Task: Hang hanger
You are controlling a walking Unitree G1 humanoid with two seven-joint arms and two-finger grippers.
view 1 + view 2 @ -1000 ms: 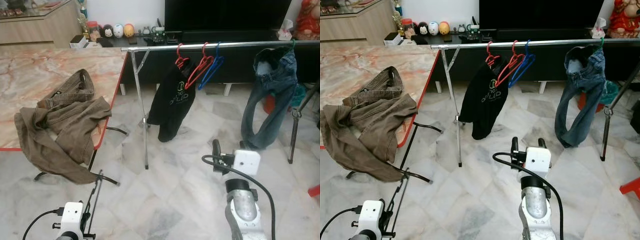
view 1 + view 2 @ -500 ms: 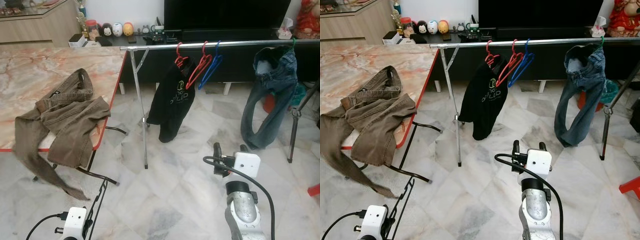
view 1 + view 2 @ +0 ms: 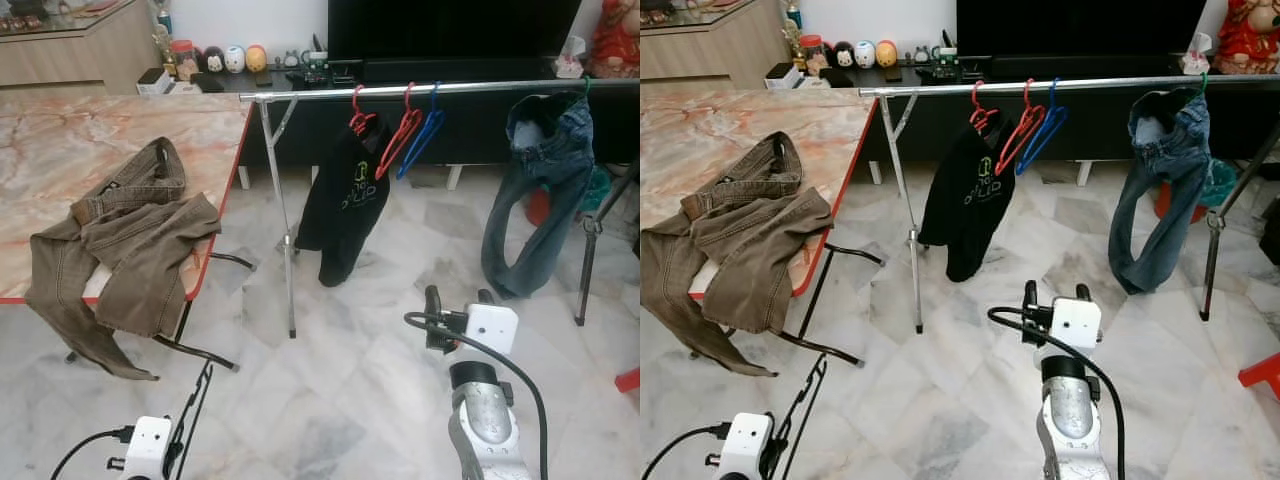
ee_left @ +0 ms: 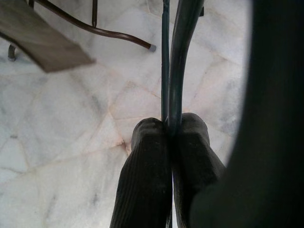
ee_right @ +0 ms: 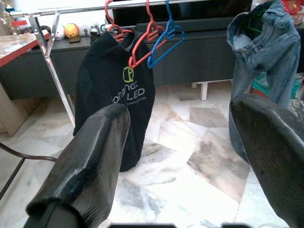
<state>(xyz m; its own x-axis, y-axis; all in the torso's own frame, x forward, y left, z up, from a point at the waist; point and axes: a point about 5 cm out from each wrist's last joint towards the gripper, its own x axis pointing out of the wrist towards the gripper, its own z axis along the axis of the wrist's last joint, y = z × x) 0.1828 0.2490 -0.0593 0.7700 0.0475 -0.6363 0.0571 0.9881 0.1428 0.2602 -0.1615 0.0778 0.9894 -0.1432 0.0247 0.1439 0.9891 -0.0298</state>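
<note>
- Left eye view: the left gripper sat low at the robot's left, its fingers pinched on a thin dark hanger whose wire rose just above the fingertips. Half a second before, the brown trousers on the worktop had one leg trailing to the floor near the hanger; that leg had since swung back and hung shorter off the worktop edge, well beyond the fingers. My reading: the hanger had come free of the cloth, so the carry to the rail could begin.
- Right eye view: the right gripper was raised ahead of the body, holding nothing, fingers spread. Far beyond its fingertips ran the silver rail, carrying a black shirt, a red hanger, a blue hanger and blue jeans. The rail's place in the picture had hardly shifted, so the robot had not yet closed on it.
- Left wrist view: the two fingers were pressed together on the dark hanger wire, which ran straight out past the tips over the marble floor.
- Right wrist view: the fingers stood wide apart, framing the black shirt and both bare hangers; free rail lay between the blue hanger and the jeans, a likely spot.
</note>
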